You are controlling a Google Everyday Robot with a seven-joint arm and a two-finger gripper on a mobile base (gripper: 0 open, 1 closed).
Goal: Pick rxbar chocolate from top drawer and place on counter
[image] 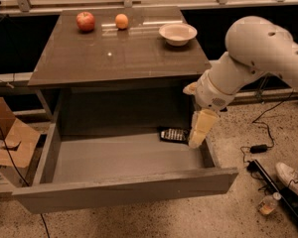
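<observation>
The top drawer [124, 188] is pulled fully open below the counter [114, 53]. The rxbar chocolate [173, 134], a flat black bar with white print, lies on the drawer floor at the back right. My gripper [198, 133] hangs down from the white arm at the drawer's right side, its pale fingers just right of the bar and over its right end.
On the counter stand a red apple [85, 21], an orange [121, 21] and a white bowl [178, 33]. A cardboard box [10, 148] sits left of the drawer. Cables and a shoe [290, 177] lie on the floor at the right.
</observation>
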